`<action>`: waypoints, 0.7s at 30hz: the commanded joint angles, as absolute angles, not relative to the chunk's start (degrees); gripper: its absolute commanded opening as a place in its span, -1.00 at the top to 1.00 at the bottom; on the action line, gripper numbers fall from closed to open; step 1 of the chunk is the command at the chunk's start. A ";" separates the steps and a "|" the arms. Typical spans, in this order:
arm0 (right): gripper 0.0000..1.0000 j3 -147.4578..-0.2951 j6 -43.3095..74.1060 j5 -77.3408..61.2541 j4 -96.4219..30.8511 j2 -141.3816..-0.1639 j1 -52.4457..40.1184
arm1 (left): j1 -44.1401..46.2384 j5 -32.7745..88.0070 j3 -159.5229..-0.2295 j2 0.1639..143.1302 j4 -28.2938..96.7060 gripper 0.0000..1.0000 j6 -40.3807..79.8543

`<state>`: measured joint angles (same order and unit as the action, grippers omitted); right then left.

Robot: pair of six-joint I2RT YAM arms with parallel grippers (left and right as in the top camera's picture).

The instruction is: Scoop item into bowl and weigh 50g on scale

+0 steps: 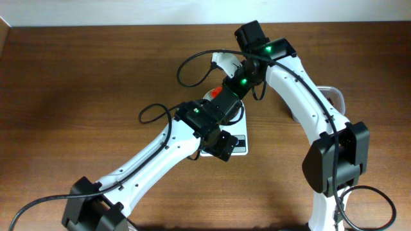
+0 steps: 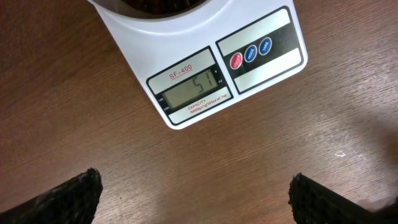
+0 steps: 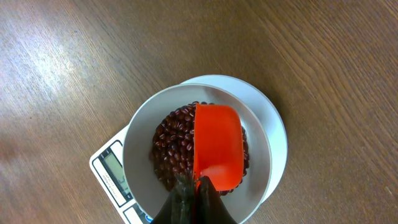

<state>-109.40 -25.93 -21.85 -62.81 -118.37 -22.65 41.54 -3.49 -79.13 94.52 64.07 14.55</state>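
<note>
Where the overhead view has both arms meeting at the centre of the table (image 1: 77,77), the left arm (image 1: 154,157) comes in from 7 o'clock and the right arm (image 1: 302,90) loops in from 5 via 12. They hide most of the scale (image 1: 240,145); one white corner shows. A sliver of the orange scoop (image 1: 210,95) shows at its 11 o'clock. A clear container (image 1: 335,96) sits at 3 o'clock behind the right arm, apart from the scale.

Left wrist: the left gripper (image 2: 193,199) hangs over bare wood at 6 o'clock of the scale, touching nothing, with its fingers (image 2: 74,199) spread wide at the frame's bottom corners. The scale's front edge runs 8 to 2 o'clock and faces 5. Its display (image 2: 193,93) on the 8 side reads 51. Three round buttons (image 2: 250,53), one red and two blue, are on the 2 side.

Right wrist: the bowl (image 3: 137,155) sits on the scale's round platform (image 3: 277,124), offset toward 7. The beans (image 3: 169,143) are piled in the bowl's middle. The right gripper (image 3: 196,199) is clamped narrow on the scoop handle at 6 o'clock. The scoop's long axis runs 6 to 12, wide end pointing to 12, over the 3 o'clock half of the beans. Contact with them cannot be told. The display peeks out at the bowl's 8 o'clock.
</note>
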 commanded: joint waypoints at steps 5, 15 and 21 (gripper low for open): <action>0.92 -106.41 -26.81 -21.34 -62.26 -118.45 -22.92 | 41.34 -3.90 -79.75 94.72 64.16 -0.98 14.04; 0.92 -102.87 -26.70 -23.88 -61.98 -118.45 -22.92 | 41.34 -3.92 -79.75 94.72 64.16 -0.98 14.04; 0.92 -102.26 -20.40 -25.47 -62.52 -118.45 -22.90 | 41.34 -3.92 -79.75 94.72 64.16 -0.98 14.02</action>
<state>-103.63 -24.23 -24.80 -61.98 -118.34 -22.65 41.54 -3.46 -79.13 94.52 64.07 14.52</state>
